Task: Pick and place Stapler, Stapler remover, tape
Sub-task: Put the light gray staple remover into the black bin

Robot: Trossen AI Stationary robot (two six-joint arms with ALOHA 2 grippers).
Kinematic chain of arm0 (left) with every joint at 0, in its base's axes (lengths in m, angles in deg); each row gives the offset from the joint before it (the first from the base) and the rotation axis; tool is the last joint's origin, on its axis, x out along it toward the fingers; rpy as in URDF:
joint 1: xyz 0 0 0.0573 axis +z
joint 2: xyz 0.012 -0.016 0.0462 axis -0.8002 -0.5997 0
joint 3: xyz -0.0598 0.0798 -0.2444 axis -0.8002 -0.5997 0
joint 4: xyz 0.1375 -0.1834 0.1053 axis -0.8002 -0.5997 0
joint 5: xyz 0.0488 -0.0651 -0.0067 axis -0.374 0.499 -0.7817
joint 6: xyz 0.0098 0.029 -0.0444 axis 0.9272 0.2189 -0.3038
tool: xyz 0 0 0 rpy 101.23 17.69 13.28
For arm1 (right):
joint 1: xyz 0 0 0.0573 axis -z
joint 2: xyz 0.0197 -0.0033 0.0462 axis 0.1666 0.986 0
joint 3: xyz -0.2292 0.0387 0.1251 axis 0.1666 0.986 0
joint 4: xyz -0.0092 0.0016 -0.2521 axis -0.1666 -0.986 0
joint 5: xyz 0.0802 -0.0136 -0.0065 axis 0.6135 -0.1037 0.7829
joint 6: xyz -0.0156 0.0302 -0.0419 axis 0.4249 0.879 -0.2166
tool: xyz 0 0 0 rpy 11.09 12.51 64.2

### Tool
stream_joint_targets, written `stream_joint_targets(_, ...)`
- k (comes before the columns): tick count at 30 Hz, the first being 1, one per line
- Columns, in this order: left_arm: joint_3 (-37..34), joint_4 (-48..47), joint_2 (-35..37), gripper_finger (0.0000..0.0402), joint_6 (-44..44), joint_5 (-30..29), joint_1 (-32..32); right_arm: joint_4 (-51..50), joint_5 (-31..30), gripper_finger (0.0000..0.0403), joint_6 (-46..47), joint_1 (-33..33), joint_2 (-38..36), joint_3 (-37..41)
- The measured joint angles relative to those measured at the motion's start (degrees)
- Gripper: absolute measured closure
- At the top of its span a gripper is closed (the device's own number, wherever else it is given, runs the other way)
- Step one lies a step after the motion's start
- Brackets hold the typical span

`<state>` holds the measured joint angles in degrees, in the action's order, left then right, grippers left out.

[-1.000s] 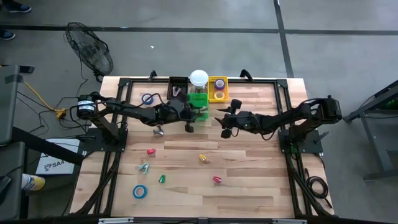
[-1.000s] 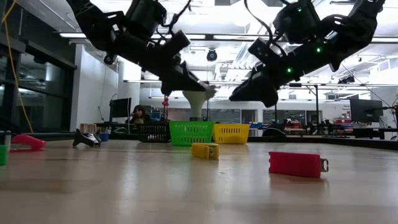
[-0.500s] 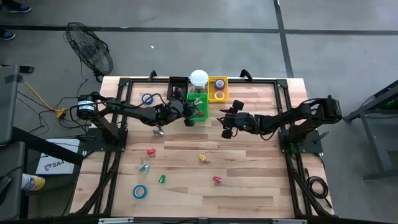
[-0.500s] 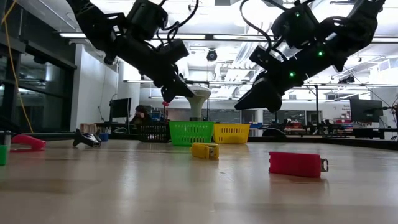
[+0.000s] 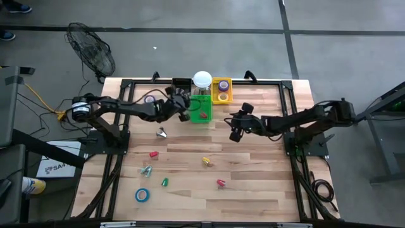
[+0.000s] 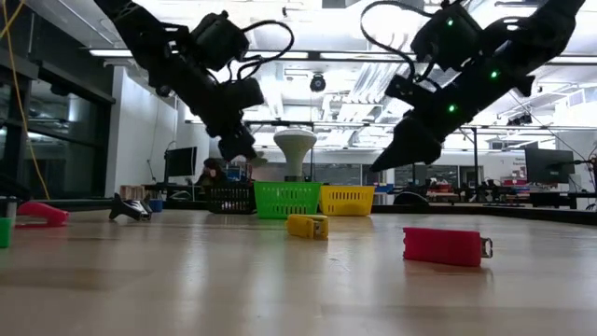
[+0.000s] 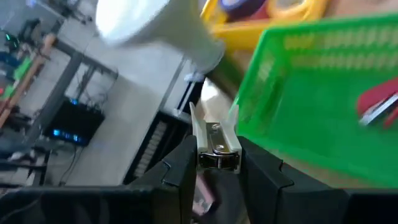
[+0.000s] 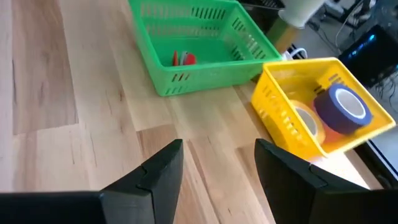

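Note:
My left gripper hangs above the table's far side, between the black basket and the green basket. It is shut on a small silver metal thing that looks like a stapler remover. My right gripper is open and hovers right of the green basket, holding nothing. A red stapler lies in the green basket. The yellow basket holds a purple tape roll. Another stapler remover rests on the table. Blue tape rolls lie flat on it. My left gripper pinches the silver metal thing between its two fingers, on its flat sides. Its two thin prongs stick out past the fingertips. The arm comes from the table's left with the fingers slanting down, and the thing is lifted clear of the table.
A white round-topped jar stands behind the green basket. Small staplers lie on the near half of the table: pink, yellow, red and green. Black frame rails run along the sides.
My left gripper, still shut on the silver thing, has moved from the green basket's near side toward the far-left, to the black basket's edge. My right gripper has drawn back a little toward the table's right edge.

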<state>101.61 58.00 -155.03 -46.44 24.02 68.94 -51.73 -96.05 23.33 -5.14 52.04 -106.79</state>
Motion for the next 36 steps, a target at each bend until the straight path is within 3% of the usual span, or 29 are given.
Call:
stream_joint_targets(9,0.0,-5.17,1.64,0.0303,4.85,7.54,9.61,-9.01,-0.15,0.0213,0.91,0.0,-11.17,0.0)
stream_joint_targets(21,0.0,-4.96,1.57,0.0303,8.57,35.89,25.09,-10.43,-2.62,0.0213,-2.35,0.07,-15.09,0.0)
stream_joint_targets(27,0.0,-4.85,1.49,0.0303,10.45,47.14,28.88,-10.37,-2.6,0.0213,-2.91,0.07,-15.09,0.0)
stream_joint_targets(36,-0.02,-0.84,-2.52,0.0303,11.84,49.07,28.86,-10.37,-2.4,0.0213,-2.74,0.07,-15.09,0.0)
